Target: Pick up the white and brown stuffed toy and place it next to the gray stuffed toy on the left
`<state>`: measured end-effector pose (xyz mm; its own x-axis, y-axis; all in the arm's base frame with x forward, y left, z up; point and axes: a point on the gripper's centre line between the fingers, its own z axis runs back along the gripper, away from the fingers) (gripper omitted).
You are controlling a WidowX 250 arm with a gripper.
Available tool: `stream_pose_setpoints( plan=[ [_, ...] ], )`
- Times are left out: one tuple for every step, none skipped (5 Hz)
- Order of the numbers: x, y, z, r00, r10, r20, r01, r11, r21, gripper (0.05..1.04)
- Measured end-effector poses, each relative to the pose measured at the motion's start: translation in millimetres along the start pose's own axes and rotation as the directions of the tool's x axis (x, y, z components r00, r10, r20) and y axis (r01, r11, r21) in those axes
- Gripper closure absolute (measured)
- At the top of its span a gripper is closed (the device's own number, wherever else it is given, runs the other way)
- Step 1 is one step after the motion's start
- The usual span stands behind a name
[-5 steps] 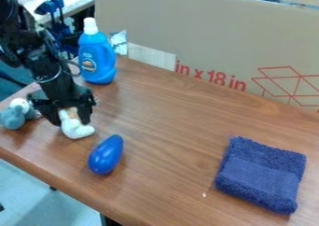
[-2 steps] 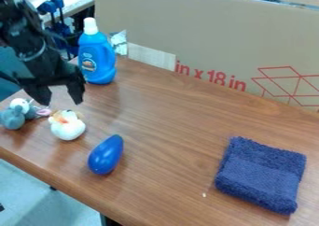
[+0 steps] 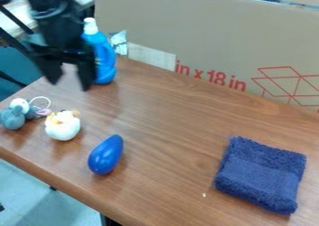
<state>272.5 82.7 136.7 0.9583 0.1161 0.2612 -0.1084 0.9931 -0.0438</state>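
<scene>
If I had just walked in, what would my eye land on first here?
Probably the big black hand at the upper left, hanging open above the table and partly in front of a bright blue bottle. Next, perhaps, the glossy blue teardrop-shaped object near the front edge, with a small white toy just behind it, and the folded dark blue towel at the right.

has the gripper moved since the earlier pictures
Yes, upward: the gripper was down at the white toy and now hangs higher in the view, partly overlapping the blue bottle, which has stayed put.
</scene>
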Motion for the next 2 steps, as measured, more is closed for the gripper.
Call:
stream_pose_setpoints(
  plan=[
    [-6.0, -46.9, -2.1, 0.991, -0.114, -0.072, 0.110, 0.993, -0.051, 0.078],
    [-8.8, -78.0, -19.0, 0.976, -0.176, -0.129, 0.170, 0.984, -0.053, 0.078]
  ],
)
